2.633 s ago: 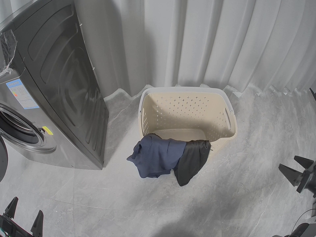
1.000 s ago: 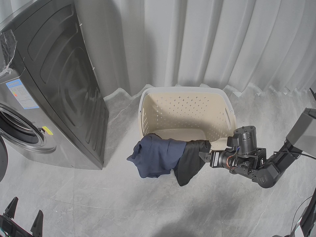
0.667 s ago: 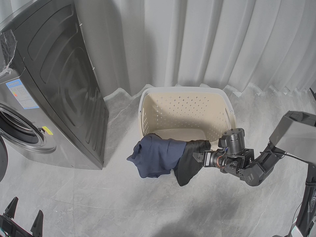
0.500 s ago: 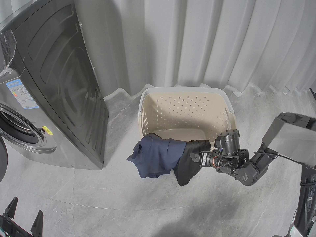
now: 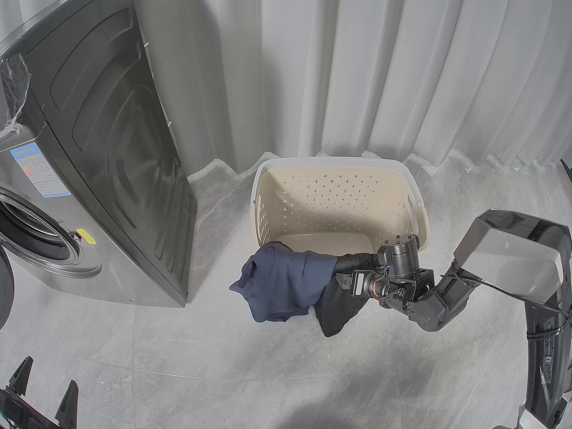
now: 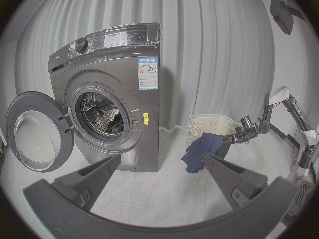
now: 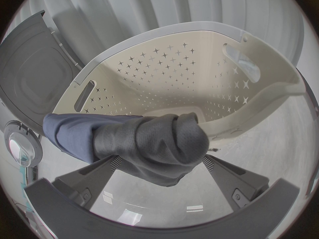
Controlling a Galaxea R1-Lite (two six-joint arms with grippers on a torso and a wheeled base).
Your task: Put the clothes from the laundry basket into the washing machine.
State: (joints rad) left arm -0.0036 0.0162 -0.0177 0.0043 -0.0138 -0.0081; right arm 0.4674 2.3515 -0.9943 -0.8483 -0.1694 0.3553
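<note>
A cream laundry basket [image 5: 339, 210] stands on the floor before the curtain. Over its front rim hang a blue garment [image 5: 280, 284] and a dark grey garment [image 5: 339, 308]. My right gripper [image 5: 344, 281] is at the grey garment from the right, open, its fingers [image 7: 229, 178] standing either side of the bunched grey cloth [image 7: 156, 141]. The blue garment [image 7: 69, 133] lies just beyond it. My left gripper [image 5: 43, 388] hangs low at the near left, open and empty. The washing machine [image 6: 109, 110] has its round door [image 6: 36, 130] swung open, with some clothes in the drum [image 6: 113, 127].
The grey washing machine [image 5: 89, 168] fills the left side, about a hand's width from the basket. White curtains [image 5: 357, 61] hang right behind the basket. Bare grey floor [image 5: 238, 358] lies between the machine, the basket and me.
My right arm has come in from the right edge and moved left, until its fingers reached around the grey garment on the basket's rim. The left gripper and the clothes have stayed put.
</note>
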